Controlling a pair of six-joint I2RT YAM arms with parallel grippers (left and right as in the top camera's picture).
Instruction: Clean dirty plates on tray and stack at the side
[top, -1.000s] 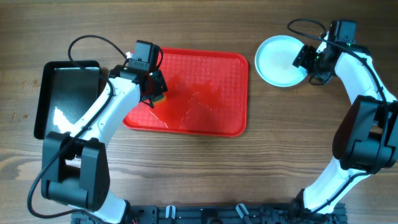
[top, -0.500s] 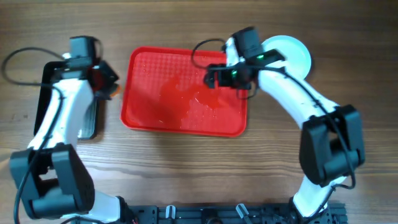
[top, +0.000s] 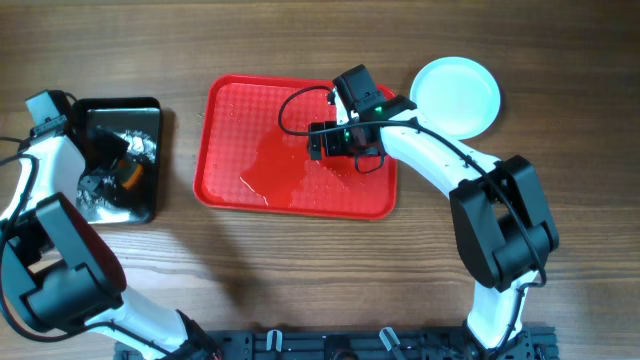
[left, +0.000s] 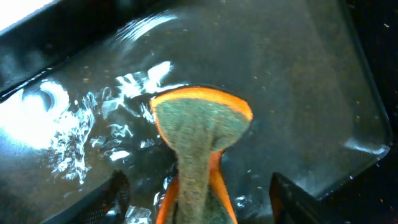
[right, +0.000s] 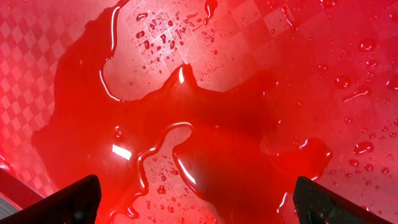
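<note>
The red tray (top: 230, 110) lies mid-table, bare of plates and wet, with a wide puddle (right: 205, 124) on its floor. A white plate (top: 456, 96) rests on the table just past the tray's right end. My right gripper (top: 315, 142) (right: 202, 205) hovers open over the tray's middle right with nothing between its fingers. My left gripper (top: 112, 168) (left: 199, 208) is open over the black tray (top: 150, 110). An orange sponge (left: 199, 134) with a green scouring face stands in the water between its fingers (left: 112, 196), touching neither.
The black tray (left: 323, 74) holds shallow water and sits left of the red tray with a narrow gap of wooden table (top: 320, 270) between them. The right arm's cable (top: 295, 100) loops above the red tray.
My left arm swung from the red tray's left edge to the black tray and opened, letting go of the sponge. My right arm left the plate, came over the red tray and opened wider.
</note>
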